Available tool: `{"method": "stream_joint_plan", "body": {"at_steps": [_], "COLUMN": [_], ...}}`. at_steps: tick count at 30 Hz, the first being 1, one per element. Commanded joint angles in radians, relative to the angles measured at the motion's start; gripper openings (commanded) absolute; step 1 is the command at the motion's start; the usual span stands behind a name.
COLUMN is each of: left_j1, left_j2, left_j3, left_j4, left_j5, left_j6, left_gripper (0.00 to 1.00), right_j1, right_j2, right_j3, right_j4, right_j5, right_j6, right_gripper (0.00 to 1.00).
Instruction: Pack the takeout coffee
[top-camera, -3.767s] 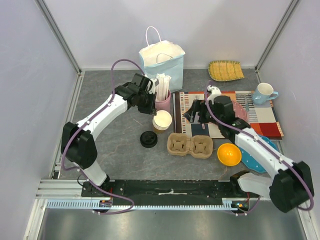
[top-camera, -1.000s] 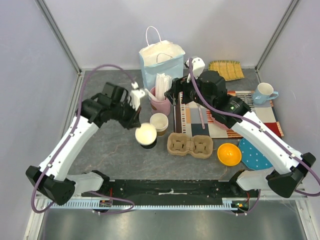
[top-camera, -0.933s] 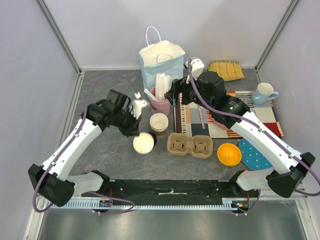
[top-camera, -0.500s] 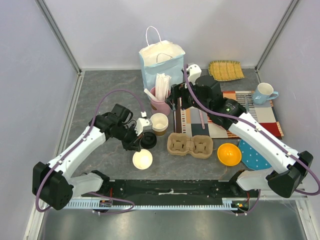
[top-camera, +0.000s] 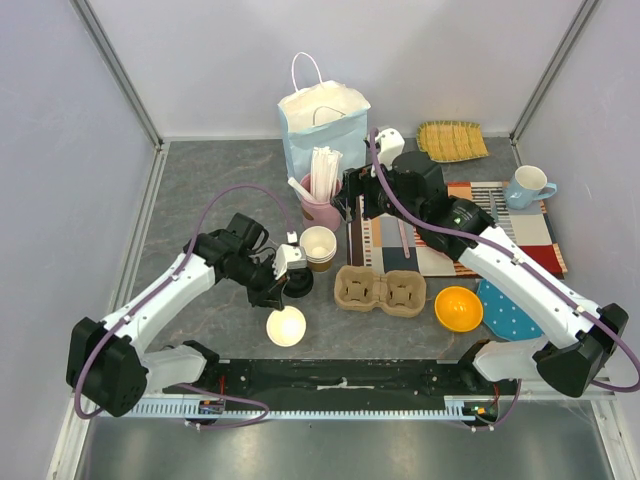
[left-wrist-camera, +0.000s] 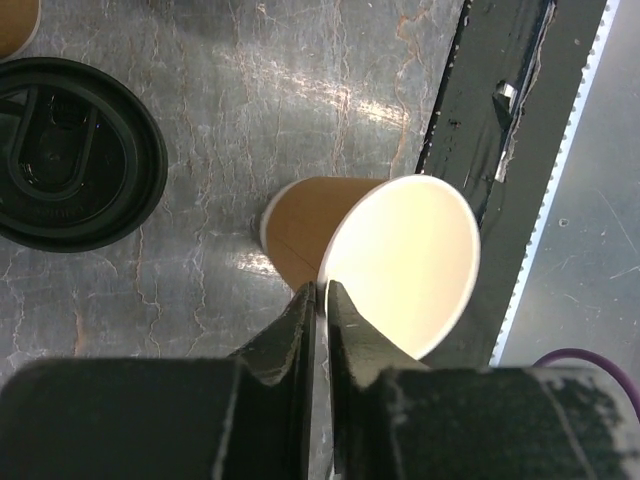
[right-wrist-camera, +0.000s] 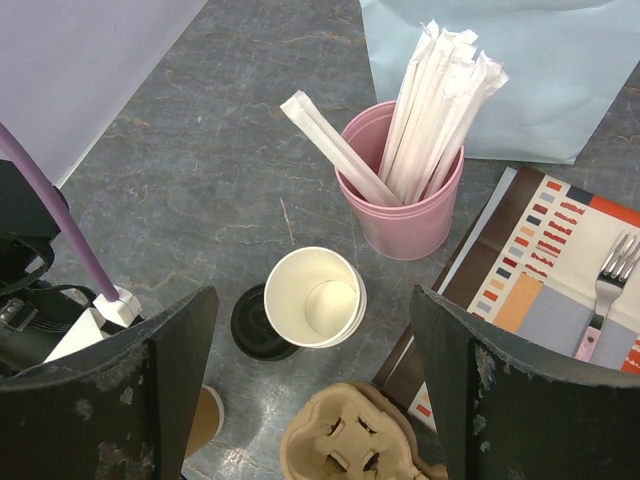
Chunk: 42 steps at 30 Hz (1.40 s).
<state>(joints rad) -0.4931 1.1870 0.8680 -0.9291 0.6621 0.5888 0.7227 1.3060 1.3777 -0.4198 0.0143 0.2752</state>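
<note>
while the left gripper (left-wrist-camera: 321, 295) pinches the rim of the lidless paper cup (left-wrist-camera: 400, 260), the cup leans near the table (top-camera: 220, 190) front edge. black lid (left-wrist-camera: 70, 150) just beside it, nearer this arm; right gripper (right-wrist-camera: 312, 300) wide open, empty

Bright, even overhead light, soft faint shadows, white glare streaks on the glossy grey counter (left-wrist-camera: 340, 90) in the left wrist view, lidless paper cup (left-wrist-camera: 400, 265) interior washed out to cream-white (likewise from the top camera), left pincer (left-wrist-camera: 322, 292) dark and soft-focused close up, elsewhere sharp.
</note>
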Motion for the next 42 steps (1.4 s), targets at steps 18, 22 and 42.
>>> {"method": "stream_joint_plan", "body": {"at_steps": [18, 22, 42], "left_j1": [0.021, 0.022, 0.044], "left_j2": [0.203, 0.252, 0.45], "left_j3": [0.331, 0.341, 0.244], "left_j4": [0.07, 0.062, 0.118], "left_j5": [-0.496, -0.574, -0.562], "left_j6": [-0.515, -0.633, -0.909], "left_gripper": [0.48, 0.5, 0.47], "right_j1": [0.003, 0.001, 0.001], "right_j2": [-0.008, -0.016, 0.058], "right_j3": [-0.014, -0.014, 0.004], "right_j4": [0.041, 0.032, 0.012], "right_j5": [-0.013, -0.011, -0.004], "right_j6": [-0.014, -0.063, -0.116], "right_gripper": [0.86, 0.87, 0.9]}}
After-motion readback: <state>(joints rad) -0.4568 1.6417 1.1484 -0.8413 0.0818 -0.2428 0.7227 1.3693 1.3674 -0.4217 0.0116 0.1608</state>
